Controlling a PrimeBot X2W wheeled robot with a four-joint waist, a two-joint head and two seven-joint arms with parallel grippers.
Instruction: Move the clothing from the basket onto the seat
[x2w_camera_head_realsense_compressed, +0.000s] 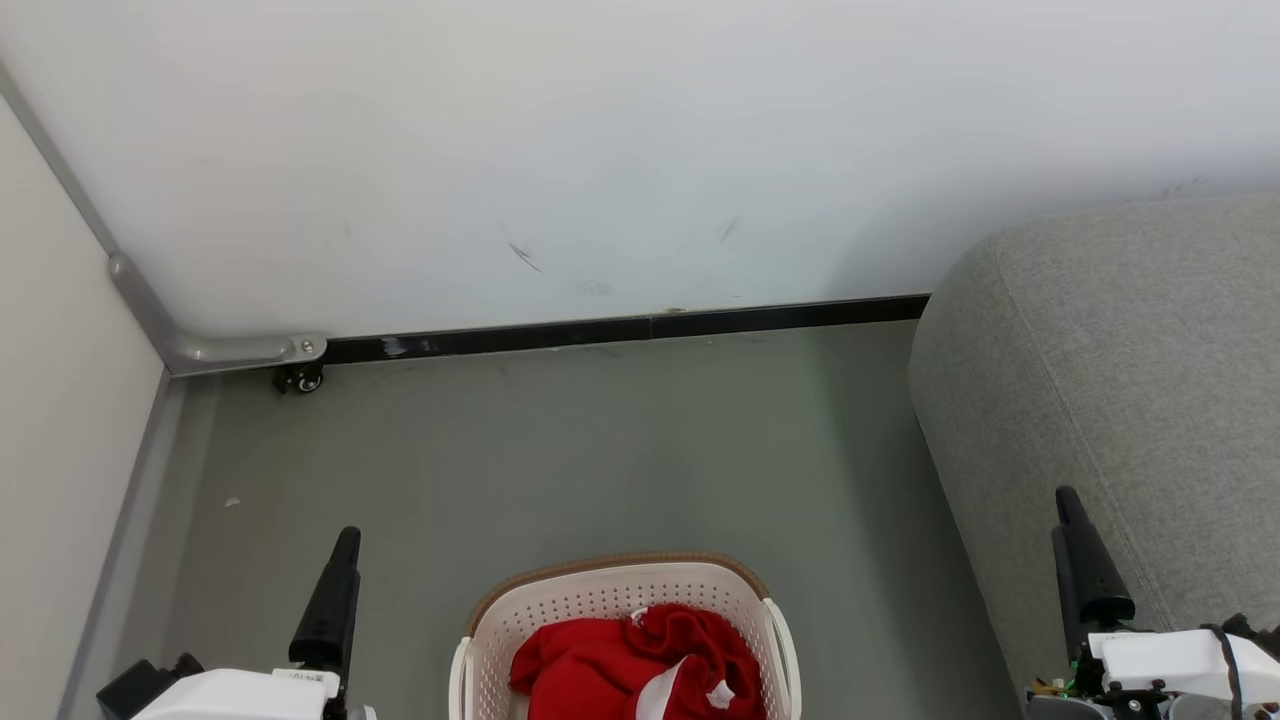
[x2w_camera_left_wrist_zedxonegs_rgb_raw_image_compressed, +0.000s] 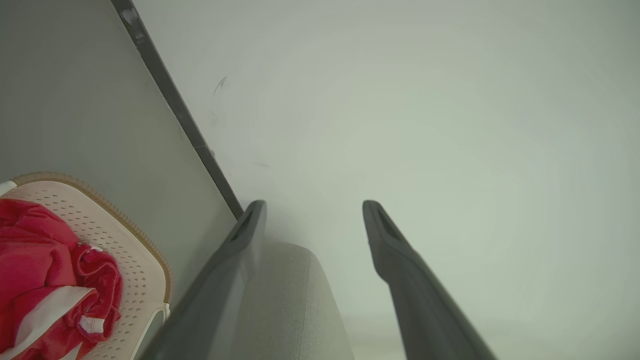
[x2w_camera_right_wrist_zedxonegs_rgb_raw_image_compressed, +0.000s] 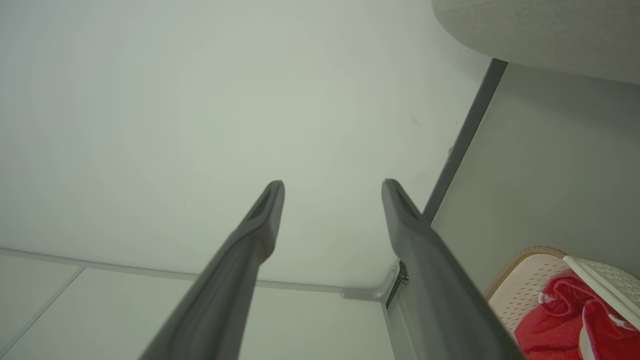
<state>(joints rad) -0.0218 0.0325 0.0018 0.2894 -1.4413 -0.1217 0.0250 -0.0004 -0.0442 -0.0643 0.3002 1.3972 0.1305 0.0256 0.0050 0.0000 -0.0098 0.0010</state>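
Both my claws hang empty, fingers apart: the left gripper (x2w_camera_left_wrist_zedxonegs_rgb_raw_image_compressed: 314, 210) and right gripper (x2w_camera_right_wrist_zedxonegs_rgb_raw_image_compressed: 334, 185) flank the basket (x2w_camera_head_realsense_compressed: 610, 565), which stands on the floor (x2w_camera_head_realsense_compressed: 600, 450) well clear of the wall (x2w_camera_head_realsense_compressed: 600, 150). Inside it the clothing (x2w_camera_head_realsense_compressed: 620, 665) is heaped, below and inward of both claws, its bulk running left to right. I judge my left the nearer. Along the floor's right side sits the seat (x2w_camera_head_realsense_compressed: 1120, 380). One white tag (x2w_camera_head_realsense_compressed: 720, 692) shows, unreadable.

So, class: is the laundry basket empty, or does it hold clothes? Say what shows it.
Not empty. Crumpled red clothes with white trim lie heaped inside the basket, filling its visible floor.
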